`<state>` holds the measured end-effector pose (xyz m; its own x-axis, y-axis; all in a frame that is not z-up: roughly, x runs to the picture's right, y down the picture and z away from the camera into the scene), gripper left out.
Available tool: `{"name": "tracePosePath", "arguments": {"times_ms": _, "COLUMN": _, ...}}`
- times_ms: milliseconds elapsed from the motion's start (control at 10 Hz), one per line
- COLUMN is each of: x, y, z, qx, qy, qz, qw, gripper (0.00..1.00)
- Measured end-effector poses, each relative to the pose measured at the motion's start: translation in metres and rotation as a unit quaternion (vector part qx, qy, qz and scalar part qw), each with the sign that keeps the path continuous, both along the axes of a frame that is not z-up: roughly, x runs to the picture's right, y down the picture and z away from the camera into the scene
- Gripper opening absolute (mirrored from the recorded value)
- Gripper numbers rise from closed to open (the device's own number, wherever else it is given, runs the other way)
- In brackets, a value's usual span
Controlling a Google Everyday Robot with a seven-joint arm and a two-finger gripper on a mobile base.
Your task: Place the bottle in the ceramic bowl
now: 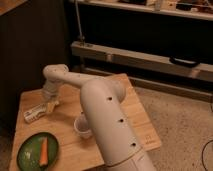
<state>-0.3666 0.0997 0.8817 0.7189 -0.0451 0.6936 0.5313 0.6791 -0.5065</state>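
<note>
Ceramic bowl (27, 150) is sitting at the desk's (137, 120) front-left corner, holding an orange stick (43, 151). White cup (81, 125) is standing mid-desk, contents unclear. Bottle (33, 115) is lying near the left edge. The gripper (49, 105) is hanging right at it; open or closed, cannot tell. Speckled floor (175, 115) is showing to the right.

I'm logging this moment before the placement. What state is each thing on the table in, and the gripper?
bottle: lying on its side on the table, outside the bowl.
bowl: upright near the table's front left corner, holding an orange stick, no bottle.
cup: upright, mouth up, beside the arm.
gripper: lowered at the bottle's right end, bottle not lifted.
</note>
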Motion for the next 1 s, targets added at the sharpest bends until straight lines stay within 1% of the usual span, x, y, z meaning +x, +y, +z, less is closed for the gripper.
{"name": "tracePosePath", "arguments": {"times_ms": 100, "x": 0.000, "y": 0.002, "z": 0.002, "qx": -0.005, "qy": 0.001, "qz": 0.000, "qw": 1.0000, "gripper": 0.65}}
{"name": "tracePosePath", "arguments": {"times_ms": 300, "x": -0.001, "y": 0.006, "z": 0.005, "qx": -0.014, "qy": 0.001, "qz": 0.005, "qw": 0.9999, "gripper": 0.53}}
{"name": "tracePosePath", "arguments": {"times_ms": 400, "x": -0.001, "y": 0.007, "z": 0.006, "qx": -0.017, "qy": 0.000, "qz": 0.004, "qw": 0.9998, "gripper": 0.51}}
{"name": "tracePosePath", "arguments": {"times_ms": 500, "x": -0.002, "y": 0.008, "z": 0.006, "qx": -0.022, "qy": -0.002, "qz": 0.006, "qw": 0.9997, "gripper": 0.46}}
{"name": "tracePosePath", "arguments": {"times_ms": 700, "x": -0.002, "y": 0.008, "z": 0.006, "qx": -0.029, "qy": -0.005, "qz": 0.010, "qw": 0.9995, "gripper": 0.28}}
{"name": "tracePosePath", "arguments": {"times_ms": 800, "x": 0.000, "y": 0.008, "z": 0.005, "qx": -0.033, "qy": -0.008, "qz": 0.010, "qw": 0.9994, "gripper": 0.15}}
{"name": "tracePosePath", "arguments": {"times_ms": 900, "x": 0.003, "y": 0.003, "z": 0.000, "qx": -0.032, "qy": -0.012, "qz": 0.014, "qw": 0.9993, "gripper": 0.07}}
{"name": "tracePosePath", "arguments": {"times_ms": 1000, "x": 0.006, "y": -0.004, "z": -0.005, "qx": -0.029, "qy": -0.016, "qz": 0.019, "qw": 0.9993, "gripper": 0.05}}
